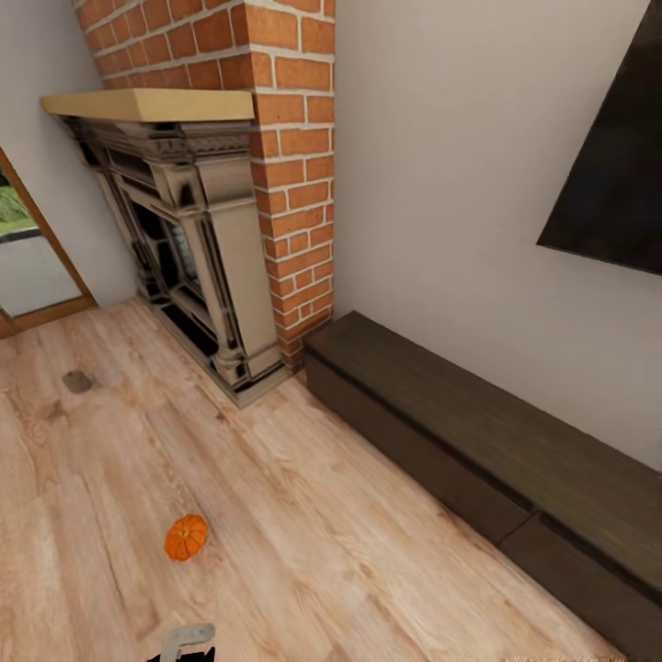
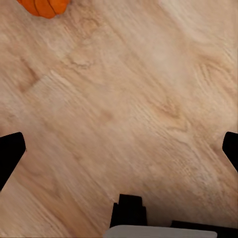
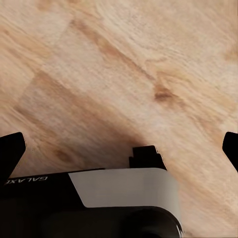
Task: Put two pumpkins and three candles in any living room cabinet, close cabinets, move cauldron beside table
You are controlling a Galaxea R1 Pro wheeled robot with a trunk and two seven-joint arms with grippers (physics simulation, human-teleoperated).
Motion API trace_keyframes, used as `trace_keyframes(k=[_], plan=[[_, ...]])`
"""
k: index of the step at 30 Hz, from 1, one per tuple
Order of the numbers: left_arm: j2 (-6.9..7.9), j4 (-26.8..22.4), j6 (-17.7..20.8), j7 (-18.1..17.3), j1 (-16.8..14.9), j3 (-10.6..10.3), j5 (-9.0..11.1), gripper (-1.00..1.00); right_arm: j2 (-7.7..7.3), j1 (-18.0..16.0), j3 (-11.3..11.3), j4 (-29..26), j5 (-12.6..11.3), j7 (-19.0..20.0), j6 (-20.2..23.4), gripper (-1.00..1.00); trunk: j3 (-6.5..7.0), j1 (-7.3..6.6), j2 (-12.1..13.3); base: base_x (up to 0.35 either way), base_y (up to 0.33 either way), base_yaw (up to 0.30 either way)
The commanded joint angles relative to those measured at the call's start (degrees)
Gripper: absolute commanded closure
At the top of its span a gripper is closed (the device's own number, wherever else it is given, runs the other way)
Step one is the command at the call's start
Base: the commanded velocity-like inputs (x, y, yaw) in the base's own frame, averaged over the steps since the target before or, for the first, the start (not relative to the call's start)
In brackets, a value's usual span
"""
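Nearest, at the bottom edge of the head view, a grey-and-black piece of the robot's arm point(image 1: 187, 640) over pale wood plank floor point(image 1: 303, 552). In the left wrist view, left gripper point(image 2: 119, 148) spread wide, dark fingertips point(image 2: 10, 153) at opposite edges with bare planks between, holding nothing. Same for the right gripper point(image 3: 119, 148): fingers point(image 3: 11, 151) far apart over the floor, empty.

Just beyond the arm, one orange pumpkin point(image 1: 187, 537) alone on the floor, well apart from the furniture; its edge also caught in the left wrist view point(image 2: 43, 6).

Further right, along the plain wall point(image 1: 460, 184), the long, low dark-brown cabinet point(image 1: 478, 432), drawer fronts flush and shut, contents hidden. Above it, a dark screen point(image 1: 616, 175) on the wall.

Further back, an ornate fireplace point(image 1: 198, 239) with a light wood mantel point(image 1: 147, 104) against a red brick chimney point(image 1: 294, 165). Left of it, a small grey floor plate point(image 1: 77, 381), and farthest, a wood-framed glass door point(image 1: 32, 267).
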Motion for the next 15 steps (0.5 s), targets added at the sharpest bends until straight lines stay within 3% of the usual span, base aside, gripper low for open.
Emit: trace_keyframes(k=[1,15], plan=[[0.00,0.0,0.0,0.1,0.0,0.0,0.0,-1.00,0.00,0.0,0.0,-0.1,-0.6,-0.1,0.3,-1.00,-0.11,0.01,0.0,0.103,0.116,-0.220],[0.00,0.0,0.0,0.1,0.0,0.0,0.0,-1.00,0.00,0.0,0.0,-0.1,-0.6,-0.1,0.2,-1.00,-0.95,0.01,0.0,0.013,0.015,-0.220]])
